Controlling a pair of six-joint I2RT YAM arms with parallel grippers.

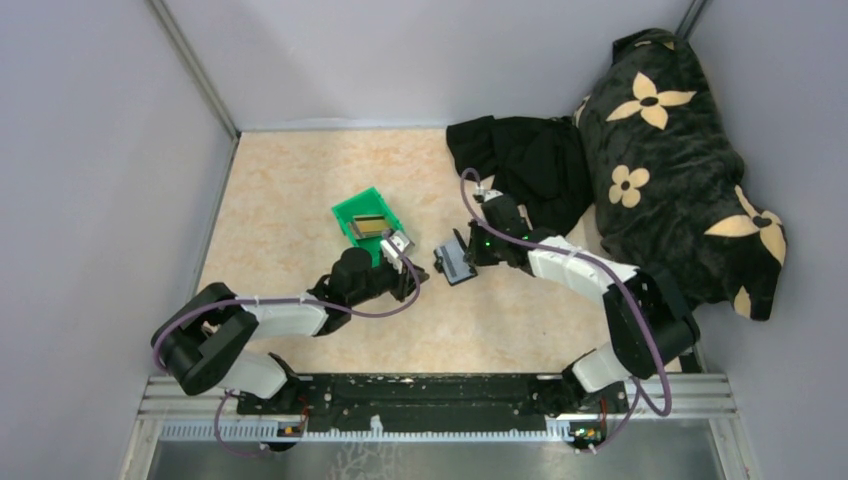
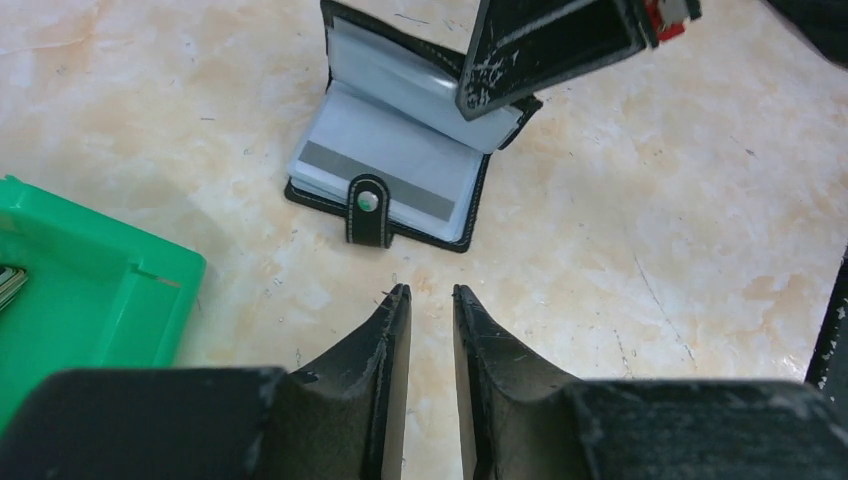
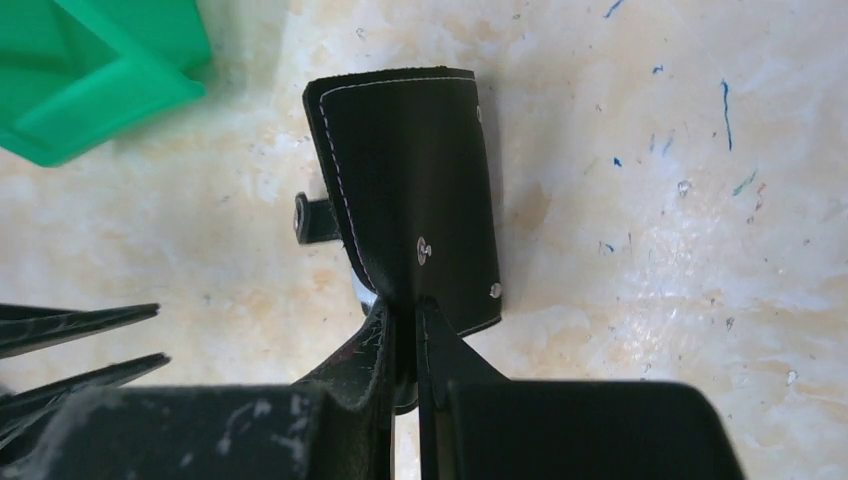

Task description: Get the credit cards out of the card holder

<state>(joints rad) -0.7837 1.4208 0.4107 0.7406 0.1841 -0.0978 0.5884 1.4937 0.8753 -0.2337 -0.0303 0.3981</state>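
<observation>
Card holder (image 2: 395, 165) partly covered (upper leaf); bin (image 2: 90, 290) cropped.

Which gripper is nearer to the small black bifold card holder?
Right. The right gripper is clamped on the card holder, on its raised cover; the left gripper sits just short of its snap tab, not touching.

Open card holder (image 2: 385, 75), pale card (image 2: 400, 165) inside, left tool (image 2: 430, 292) near
</observation>
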